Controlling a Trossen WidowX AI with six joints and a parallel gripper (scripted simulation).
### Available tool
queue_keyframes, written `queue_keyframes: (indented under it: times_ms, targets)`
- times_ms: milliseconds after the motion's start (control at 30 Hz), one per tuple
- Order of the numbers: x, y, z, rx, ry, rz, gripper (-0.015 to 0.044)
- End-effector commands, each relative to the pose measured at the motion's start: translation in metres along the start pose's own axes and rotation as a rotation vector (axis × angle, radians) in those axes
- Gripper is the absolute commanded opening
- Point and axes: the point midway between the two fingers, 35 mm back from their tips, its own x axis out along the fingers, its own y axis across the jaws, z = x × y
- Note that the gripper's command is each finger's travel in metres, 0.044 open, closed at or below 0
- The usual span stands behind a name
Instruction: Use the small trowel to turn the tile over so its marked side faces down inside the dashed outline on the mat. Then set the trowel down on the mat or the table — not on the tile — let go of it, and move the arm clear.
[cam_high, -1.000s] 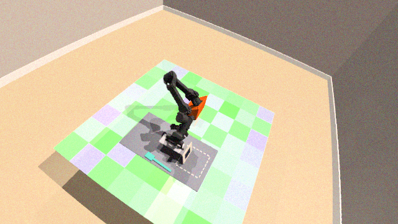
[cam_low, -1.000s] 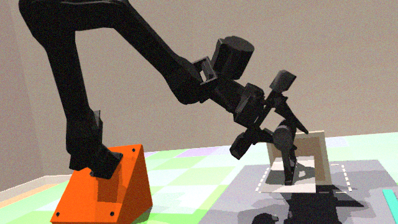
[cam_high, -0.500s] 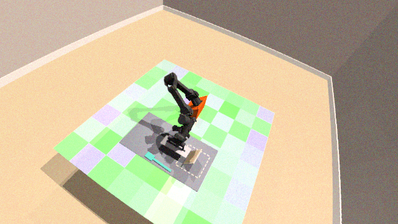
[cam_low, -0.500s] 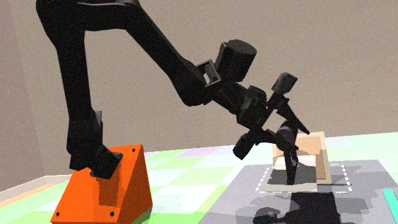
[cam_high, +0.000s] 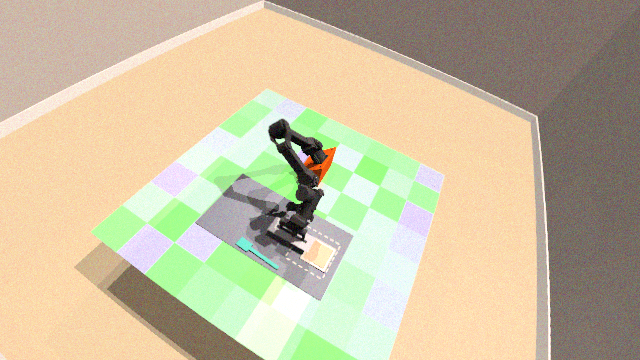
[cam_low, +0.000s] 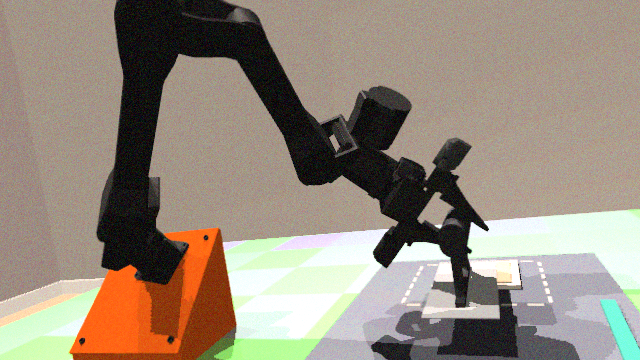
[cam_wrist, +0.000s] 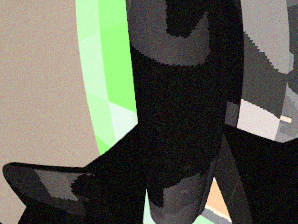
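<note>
My gripper (cam_high: 296, 226) (cam_low: 454, 237) (cam_wrist: 172, 125) is shut on the trowel's black handle (cam_low: 461, 285). The trowel's flat, pale grey blade (cam_low: 437, 310) (cam_wrist: 256, 120) is partly shaded and held low over the mat; in the exterior view it overlaps the tile's near-left part. The cream-edged tile (cam_high: 322, 257) (cam_low: 505, 272) (cam_wrist: 217, 195) lies inside the dashed outline (cam_high: 307, 270) (cam_low: 542, 275), showing a plain tan-orange upper face with no dark mark visible. Its underside is hidden. Whether the blade touches the tile is unclear.
A teal long-handled tool (cam_high: 262, 258) (cam_low: 620, 327) lies near the grey mat's (cam_high: 220, 215) (cam_low: 585, 270) edge, left of the outline in the top view. The arm's orange wedge base (cam_high: 327, 162) (cam_low: 207, 300) stands behind the mat. The arm casts dark shadows on the mat.
</note>
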Motion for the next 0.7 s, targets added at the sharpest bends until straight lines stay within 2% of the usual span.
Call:
queue_keyframes:
  times_ms: [0, 667]
  targets:
    - [0.001, 0.005, 0.000, 0.013, -0.002, 0.013, 0.0000]
    - [-0.020, 0.037, 0.057, 0.012, -0.002, 0.012, 0.0000]
